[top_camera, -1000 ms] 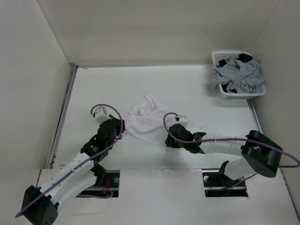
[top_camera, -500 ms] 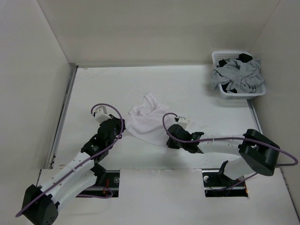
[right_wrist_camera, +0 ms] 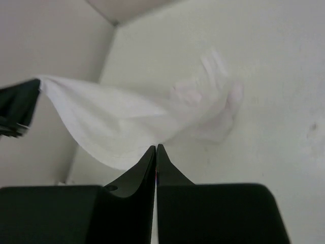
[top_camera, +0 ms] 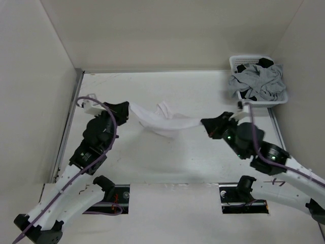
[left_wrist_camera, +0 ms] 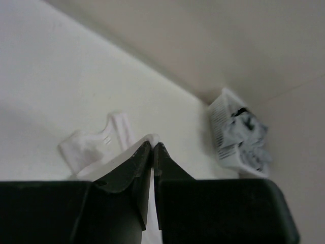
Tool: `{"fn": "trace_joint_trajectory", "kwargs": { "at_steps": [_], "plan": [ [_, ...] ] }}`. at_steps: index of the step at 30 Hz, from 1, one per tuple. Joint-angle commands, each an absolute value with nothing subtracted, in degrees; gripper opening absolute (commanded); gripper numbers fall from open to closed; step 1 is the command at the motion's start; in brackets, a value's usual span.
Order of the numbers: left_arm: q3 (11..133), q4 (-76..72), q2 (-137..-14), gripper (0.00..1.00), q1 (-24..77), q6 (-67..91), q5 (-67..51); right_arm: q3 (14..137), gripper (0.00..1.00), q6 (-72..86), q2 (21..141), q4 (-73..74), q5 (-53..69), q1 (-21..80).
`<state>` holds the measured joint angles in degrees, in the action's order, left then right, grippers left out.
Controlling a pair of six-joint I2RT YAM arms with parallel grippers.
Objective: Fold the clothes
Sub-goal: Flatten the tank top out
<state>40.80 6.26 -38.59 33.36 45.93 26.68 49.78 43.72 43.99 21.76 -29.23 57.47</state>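
Thin plain white short-sleeved T-shirt hangs stretched above mid-table between the arms, collar part trailing on the white table top. Grip: left gripper clamped on one edge of the cloth; right gripper pinched together on the opposite edge. Judged step: spreading before the first fold. To do well: lift both ends level, tension gentle so thin fabric neither slips nor twists, lay flat, well apart from the white plastic basket of grey and black garments
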Motion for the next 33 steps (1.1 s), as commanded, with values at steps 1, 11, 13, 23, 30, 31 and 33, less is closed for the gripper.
{"fn": "trace_joint_trajectory", "kwargs": {
  "at_steps": [1, 11, 13, 23, 30, 31, 33],
  "plan": [
    [51.6, 3.3, -35.9, 0.01, 32.9, 42.2, 29.3, 60.8, 0.04, 31.8, 40.0, 25.9, -37.9, 57.8],
    [73.7, -4.9, -40.7, 0.01, 34.9, 32.1, 31.7, 95.9, 0.04, 7.2, 50.6, 20.0, -46.1, 64.4],
    [79.2, -5.4, -43.1, 0.01, 34.7, 28.6, 31.9, 102.7, 0.04, 4.1, 54.2, 19.5, -46.3, 67.8],
    [78.4, -7.0, -52.3, 0.01, 32.7, 23.4, 35.6, 106.7, 0.04, 7.6, 66.3, 18.8, -29.9, 47.7],
    [74.6, -6.2, -64.7, 0.01, 17.5, 33.7, 24.2, 103.4, 0.04, 20.8, 79.1, 17.3, -6.9, 26.5],
    [76.7, -5.4, -68.0, 0.01, 14.8, 35.6, 21.0, 105.1, 0.04, 21.2, 81.5, 17.1, -5.9, 25.1],
    [83.3, -2.6, -74.9, 0.01, 11.0, 38.5, 15.8, 110.9, 0.04, 21.4, 87.0, 17.9, -4.3, 22.5]
  ]
}}
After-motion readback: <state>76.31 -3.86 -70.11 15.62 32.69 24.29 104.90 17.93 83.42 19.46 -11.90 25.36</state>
